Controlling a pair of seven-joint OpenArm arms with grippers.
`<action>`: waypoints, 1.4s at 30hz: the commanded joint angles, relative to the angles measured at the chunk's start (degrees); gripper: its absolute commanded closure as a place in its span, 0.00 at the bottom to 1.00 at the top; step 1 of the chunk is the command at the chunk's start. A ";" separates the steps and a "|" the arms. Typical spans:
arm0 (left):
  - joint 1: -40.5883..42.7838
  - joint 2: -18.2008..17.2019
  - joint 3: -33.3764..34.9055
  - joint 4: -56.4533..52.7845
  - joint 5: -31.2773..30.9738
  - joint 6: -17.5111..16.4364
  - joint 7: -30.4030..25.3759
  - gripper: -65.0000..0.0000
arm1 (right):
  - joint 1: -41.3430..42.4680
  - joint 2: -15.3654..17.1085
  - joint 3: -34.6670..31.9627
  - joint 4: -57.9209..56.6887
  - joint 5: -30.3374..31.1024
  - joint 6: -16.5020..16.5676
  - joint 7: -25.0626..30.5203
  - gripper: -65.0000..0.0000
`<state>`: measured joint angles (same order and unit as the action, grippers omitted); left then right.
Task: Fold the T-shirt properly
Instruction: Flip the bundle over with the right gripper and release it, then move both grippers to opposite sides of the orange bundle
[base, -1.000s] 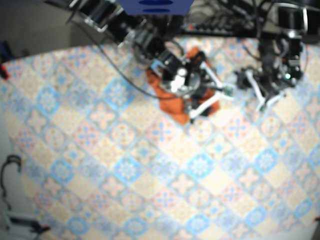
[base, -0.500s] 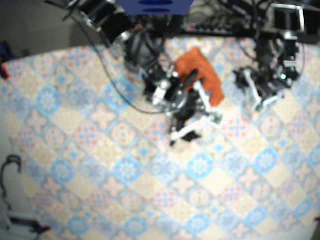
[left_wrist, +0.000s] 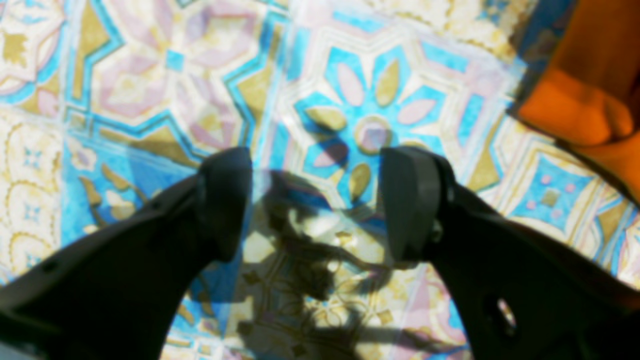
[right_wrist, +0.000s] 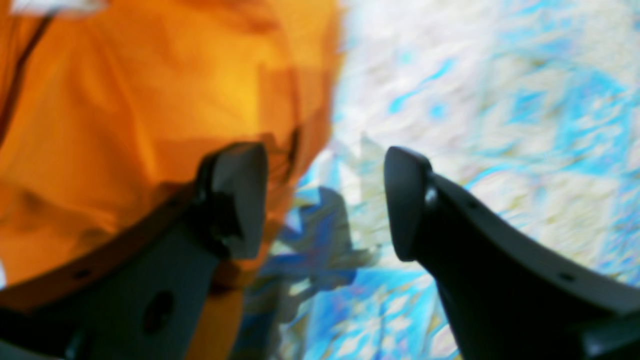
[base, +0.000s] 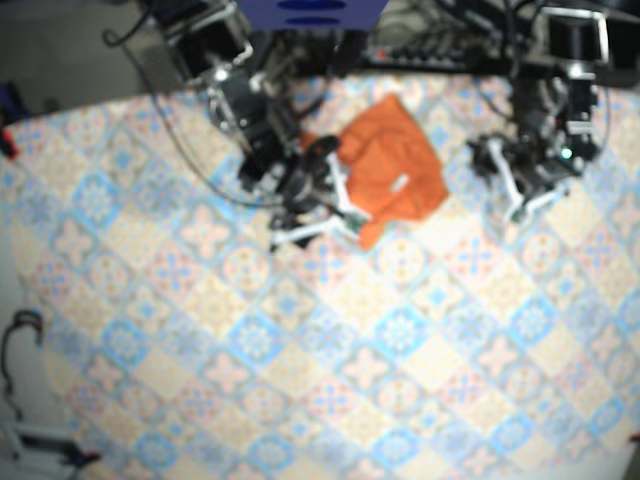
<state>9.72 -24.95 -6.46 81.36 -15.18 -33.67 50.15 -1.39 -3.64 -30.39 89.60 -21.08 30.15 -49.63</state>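
Jaws of the right pincer stand spread with nothing between them. One finger overlaps the orange T-shirt in the wrist view and the other sits over bare tabletop; whether it touches the cloth cannot be told. The left pincer is likewise released and empty, poised over the patterned tabletop with the garment's edge near it on one side.

From above, the T-shirt lies as a compact, partly folded, slightly wrinkled piece between the two pincers, close to the tabletop edge where both arms are mounted. The right pincer is at its border and the left pincer is a little apart.

The fabric looks light, soft and limp, so you should expect it to sag, drag and bunch rather than keep any shape. Folding has probably already begun, and the shirt lies fairly flat. You would do best to pinch an outer edge such as a hem or shoulder, where the layers are few, and not the thick middle.
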 joint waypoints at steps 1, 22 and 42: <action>-0.53 -1.12 -0.27 0.79 -0.25 0.04 -0.35 0.37 | 1.08 -0.54 -0.25 2.31 0.03 -0.22 -0.79 0.43; -1.41 -1.73 11.87 1.32 7.31 0.04 -0.26 0.37 | 0.20 1.57 -3.67 10.05 -0.06 -0.13 -11.43 0.44; 8.00 -9.91 17.05 13.10 10.56 -0.31 0.71 0.45 | 3.45 5.53 5.82 -4.90 -0.06 -0.13 -4.92 1.00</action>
<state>18.09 -34.17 10.70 93.60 -4.71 -33.89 50.81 0.71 2.09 -24.64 83.46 -20.75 30.20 -55.11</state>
